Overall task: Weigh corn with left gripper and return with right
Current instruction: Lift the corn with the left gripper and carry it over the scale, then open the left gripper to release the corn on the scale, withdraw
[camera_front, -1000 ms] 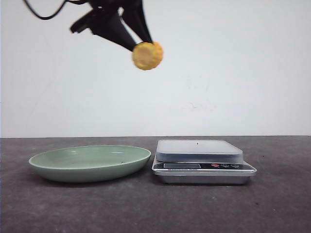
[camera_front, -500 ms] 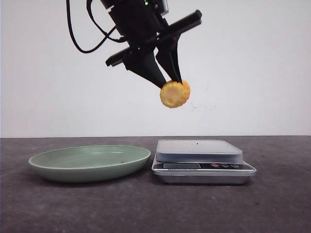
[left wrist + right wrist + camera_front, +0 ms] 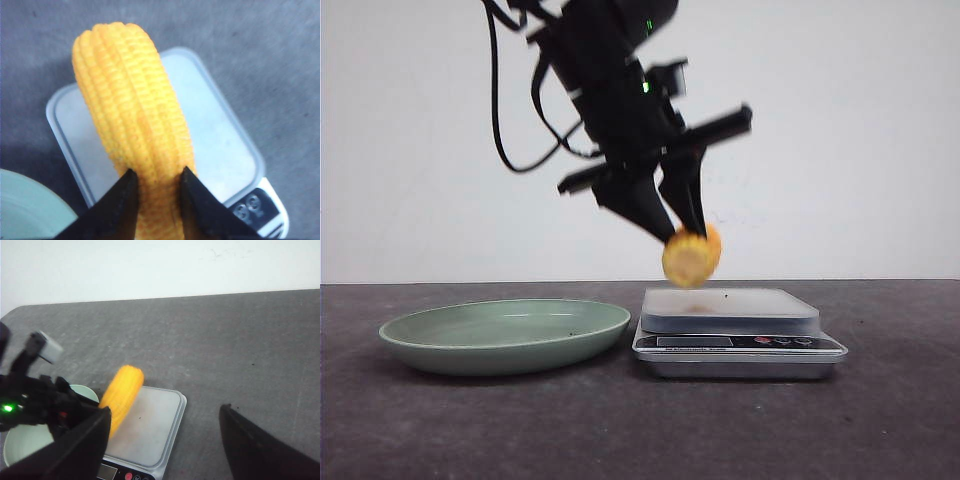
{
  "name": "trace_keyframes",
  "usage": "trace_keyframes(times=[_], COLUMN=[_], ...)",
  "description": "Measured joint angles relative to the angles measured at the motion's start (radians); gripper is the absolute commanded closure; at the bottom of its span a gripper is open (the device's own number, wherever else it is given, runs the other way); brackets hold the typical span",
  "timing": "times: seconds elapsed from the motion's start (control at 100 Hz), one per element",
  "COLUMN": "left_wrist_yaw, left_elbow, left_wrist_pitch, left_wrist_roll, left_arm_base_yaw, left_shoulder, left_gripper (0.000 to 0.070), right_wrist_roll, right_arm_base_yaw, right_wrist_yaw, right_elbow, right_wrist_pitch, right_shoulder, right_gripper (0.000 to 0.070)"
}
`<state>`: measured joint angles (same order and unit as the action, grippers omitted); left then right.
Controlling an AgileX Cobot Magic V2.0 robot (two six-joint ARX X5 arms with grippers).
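My left gripper (image 3: 682,228) is shut on the yellow-orange corn (image 3: 691,257) and holds it just above the left part of the silver scale's grey platform (image 3: 730,303). In the left wrist view the corn (image 3: 131,120) runs lengthwise between the two black fingers, gripped near one end by my left gripper (image 3: 157,176), with the scale platform (image 3: 220,135) under it. My right gripper (image 3: 165,412) is open and empty, seen only in its own view, held high off to the right of the scale (image 3: 145,427), with the corn (image 3: 121,391) at the lower left of that view.
A pale green shallow plate (image 3: 505,333) lies left of the scale on the dark grey table; its rim shows in the left wrist view (image 3: 25,210). The scale's display and buttons (image 3: 740,342) face the front. A white wall stands behind.
My left gripper has carried the corn down and to the right, from high over the plate to just above the scale's platform.
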<state>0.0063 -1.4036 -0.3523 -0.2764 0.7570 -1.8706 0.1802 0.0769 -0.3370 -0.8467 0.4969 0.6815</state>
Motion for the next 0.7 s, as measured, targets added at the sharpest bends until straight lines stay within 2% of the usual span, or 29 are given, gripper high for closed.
trace_keyframes(times=[0.19,0.24,0.34,0.38,0.7], left_wrist_yaw=[0.000,0.000,0.000,0.000,0.000], left_elbow=[-0.002,-0.002,-0.002,-0.002,-0.002], left_wrist_pitch=[0.034,0.035,0.035,0.036,0.035], left_wrist_roll=[0.000,0.000,-0.001,0.000,0.000], left_arm_base_yaw=[0.000,0.000,0.000,0.001,0.024], left_shoulder=[-0.029,-0.031,-0.031,-0.031,-0.032], left_gripper=[0.0681,0.0601,0.0303,0.0243,0.0236], right_wrist_roll=[0.000,0.000,0.000,0.000,0.000], right_arm_base_yaw=[0.000,0.000,0.000,0.000,0.000], right_wrist_yaw=[0.000,0.001,0.001,0.001,0.001], right_elbow=[0.000,0.000,0.000,0.000,0.000], right_wrist_pitch=[0.000,0.000,0.000,0.000,0.000], right_shoulder=[0.000,0.000,0.000,0.000,0.000], right_gripper=[0.0271,0.0271,0.0271,0.0271,0.0271])
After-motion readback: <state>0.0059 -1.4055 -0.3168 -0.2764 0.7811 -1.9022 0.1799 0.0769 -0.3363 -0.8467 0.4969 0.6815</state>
